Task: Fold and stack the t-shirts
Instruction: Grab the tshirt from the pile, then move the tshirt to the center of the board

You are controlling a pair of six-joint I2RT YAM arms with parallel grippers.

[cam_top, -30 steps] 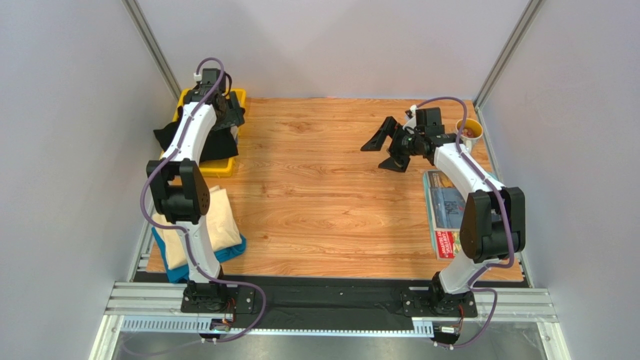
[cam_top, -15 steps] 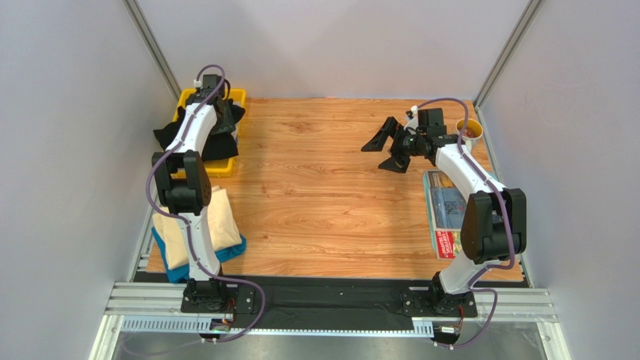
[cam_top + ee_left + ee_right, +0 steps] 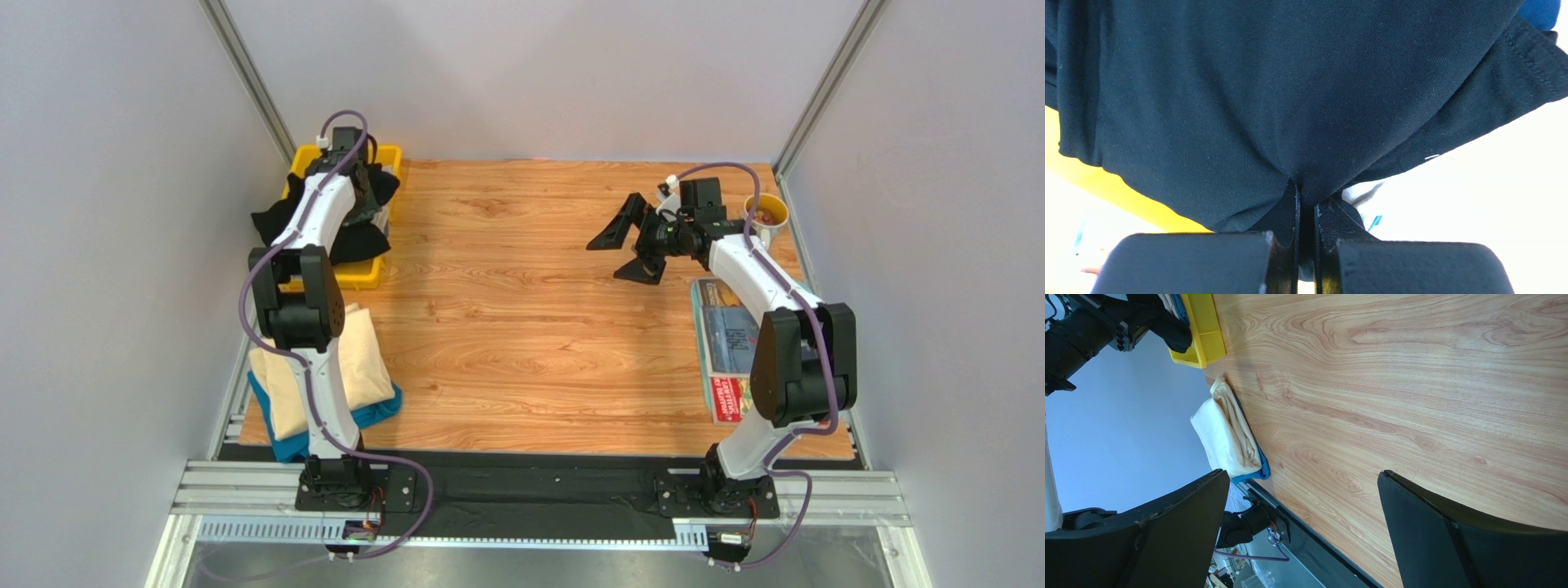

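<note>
Left gripper (image 3: pixel 1306 208) pinched tight on dark t-shirt (image 3: pixel 1290 92), heaped in yellow bin (image 3: pixel 357 273), far-left corner. Right gripper (image 3: pixel 1301 478) jaws wide, holding nothing, over wood table (image 3: pixel 528 319). Cream t-shirt (image 3: pixel 358 355) folded atop teal t-shirt (image 3: pixel 290 444), near-left. Magazines (image 3: pixel 730 349) at right edge, print unreadable.

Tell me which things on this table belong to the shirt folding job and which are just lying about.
Job in hand:
- dark t-shirt, pinched in the left fingers
- cream t-shirt, folded, lying on the teal-blue t-shirt
- yellow bin that the dark t-shirt spills from

Lying about:
- magazines beside the right arm
- cup at the far right corner
</note>
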